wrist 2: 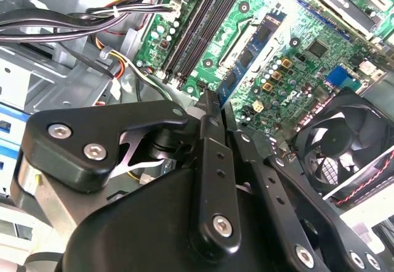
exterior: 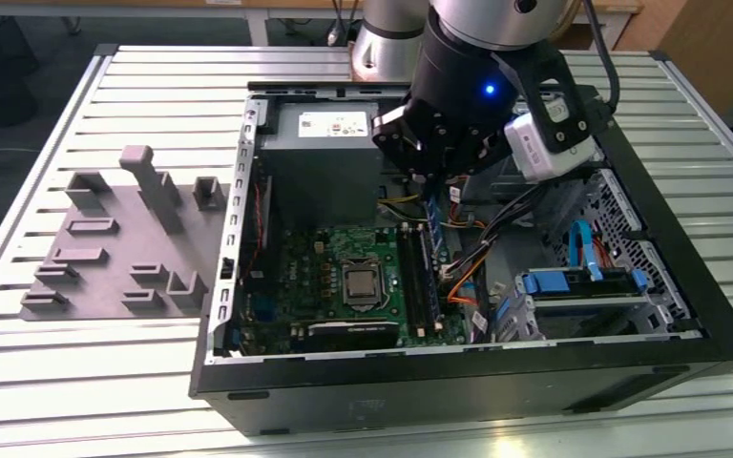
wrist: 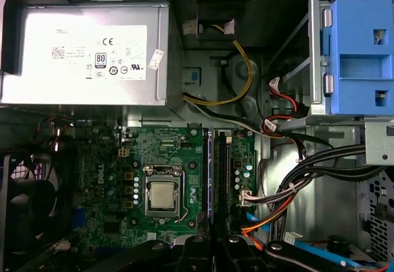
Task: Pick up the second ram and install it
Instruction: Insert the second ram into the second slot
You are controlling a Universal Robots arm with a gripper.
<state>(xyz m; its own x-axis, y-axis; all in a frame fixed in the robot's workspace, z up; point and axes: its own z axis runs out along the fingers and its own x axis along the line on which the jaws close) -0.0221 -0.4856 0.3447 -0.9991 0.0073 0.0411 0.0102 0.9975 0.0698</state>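
Black fingers of the tool (wrist 2: 212, 100) sit clenched on the second ram (wrist 2: 249, 56), which hangs edge-down below them, just over the long memory slots (wrist: 223, 173) of the motherboard (wrist: 138, 161). The board looks light, thin and stiff, but probably fragile at its chips and contacts, so the bare short edges seem the safest hold. Loose cables (wrist: 308, 173) crowd one side of the tool, the CPU socket (wrist: 163, 197) lies on the other, and the power supply (wrist: 86, 50) stands beyond.
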